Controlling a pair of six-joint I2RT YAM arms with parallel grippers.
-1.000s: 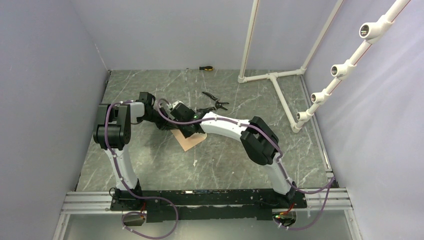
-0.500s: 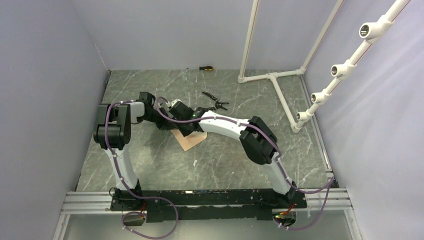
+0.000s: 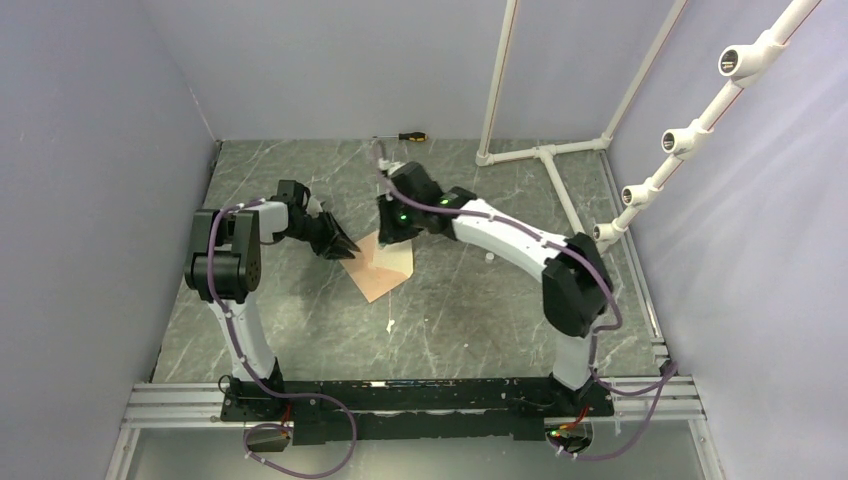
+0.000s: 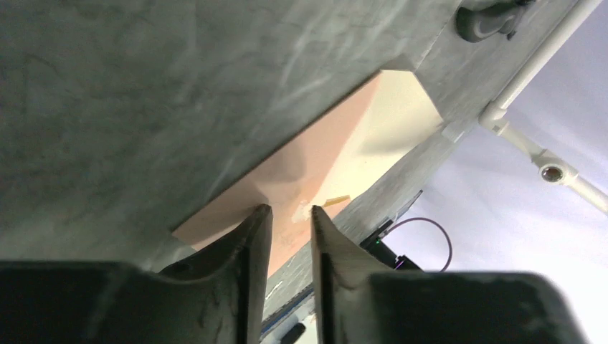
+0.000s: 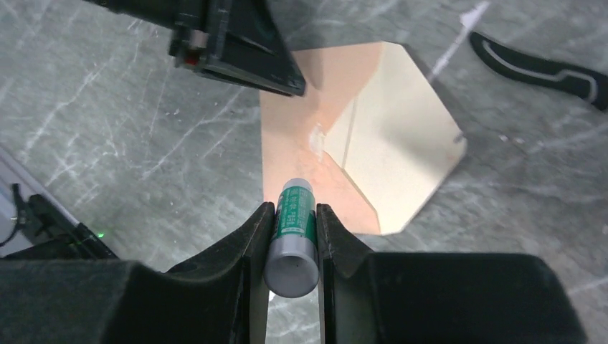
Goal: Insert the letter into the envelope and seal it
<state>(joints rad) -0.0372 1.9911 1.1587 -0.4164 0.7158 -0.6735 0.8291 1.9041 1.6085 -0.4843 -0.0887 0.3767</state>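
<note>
- The envelope (image 3: 383,270) lies flat on the table (image 3: 300,330), cream flap (image 5: 401,143) open; no separate letter shows.
- The right gripper (image 5: 294,209) clamps a glue stick (image 5: 292,240) above it; a hard stroke could drag the paper.
- The left gripper (image 4: 290,211), jaws slightly parted and empty at its edge, pins nothing.

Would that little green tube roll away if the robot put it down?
Likely yes if laid sideways: the glue stick looks round and smooth, the table flat. Stood on end it may stay, though it seems slim and tippable.
</note>
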